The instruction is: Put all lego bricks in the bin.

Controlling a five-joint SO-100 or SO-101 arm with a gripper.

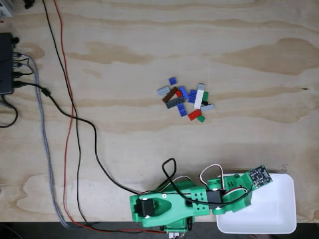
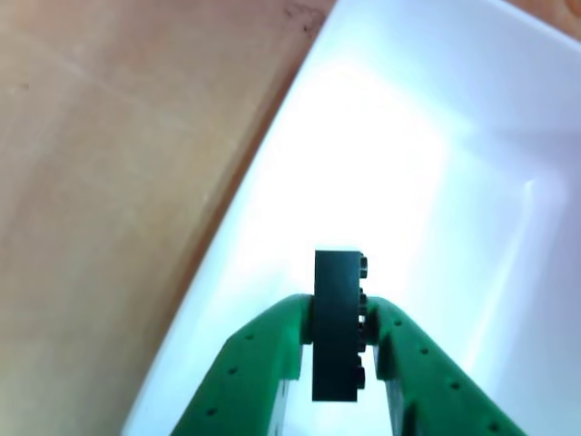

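A pale plywood table (image 1: 149, 40) is seen from above in the fixed view, with black, red and braided grey cables (image 1: 70, 114) trailing down its left side from a dark box (image 1: 6, 62) at the left edge. The white bin (image 1: 271, 214) is placed at the lower right corner, and the green arm (image 1: 189, 201) is folded along the bottom edge with its wrist reaching over the bin's left part. In the other view the green gripper (image 2: 338, 341) is held above the bin's bright interior (image 2: 408, 154), its fingers closed on a black brick (image 2: 337, 318) that is clamped upright between them, studs facing right. The remaining lego bricks (image 1: 187, 99) are found in a loose cluster near the table's middle, well apart from the bin: blue, grey, brown, red, white, green and black pieces, several touching.
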